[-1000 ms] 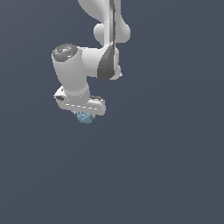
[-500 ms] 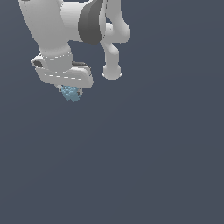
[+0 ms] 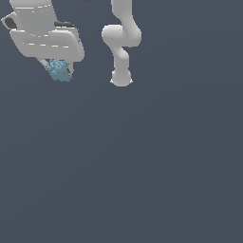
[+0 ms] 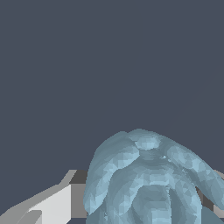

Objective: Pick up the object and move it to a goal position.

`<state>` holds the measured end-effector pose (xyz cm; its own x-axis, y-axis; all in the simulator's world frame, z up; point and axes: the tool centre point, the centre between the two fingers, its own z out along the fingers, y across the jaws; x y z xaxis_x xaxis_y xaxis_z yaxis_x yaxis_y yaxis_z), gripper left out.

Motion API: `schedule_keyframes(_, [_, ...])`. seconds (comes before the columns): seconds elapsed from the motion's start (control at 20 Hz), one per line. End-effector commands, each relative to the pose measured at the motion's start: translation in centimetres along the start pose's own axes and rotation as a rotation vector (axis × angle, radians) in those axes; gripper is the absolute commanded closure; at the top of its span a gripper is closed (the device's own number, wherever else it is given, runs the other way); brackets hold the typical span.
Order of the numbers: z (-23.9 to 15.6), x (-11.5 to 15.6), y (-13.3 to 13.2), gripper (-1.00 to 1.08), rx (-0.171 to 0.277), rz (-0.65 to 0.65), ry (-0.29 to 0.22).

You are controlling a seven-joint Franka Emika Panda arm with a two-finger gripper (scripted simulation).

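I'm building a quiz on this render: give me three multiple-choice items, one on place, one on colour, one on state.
1. Where in the exterior view is the lump?
A. upper left
B. lower right
C. centre

2. What colour is the lump?
A. red
B. pale blue
C. yellow

3. What is the pincer doing?
A. open, holding nothing
B. out of sight
C. shut on the lump

Key: 1 A, it hangs under the white pincer near the top left corner. 2 B, both views show pale blue. 3 C, the wrist view shows fingers either side of it.
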<state>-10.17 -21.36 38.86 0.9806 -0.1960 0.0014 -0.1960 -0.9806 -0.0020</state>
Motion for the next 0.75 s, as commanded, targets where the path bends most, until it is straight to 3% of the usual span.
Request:
schedule_keyframes(0.0, [-2.0, -0.6, 0.9, 1.08, -0.001, -0.001, -0.001])
schedule_keyframes(0.35, [-5.4, -1.4, 2.6, 1.08, -0.001, -0.001, -0.001])
schedule_keyframes(0.7, [-6.4, -1.5, 3.1, 1.08, -0.002, -0.001, -0.001])
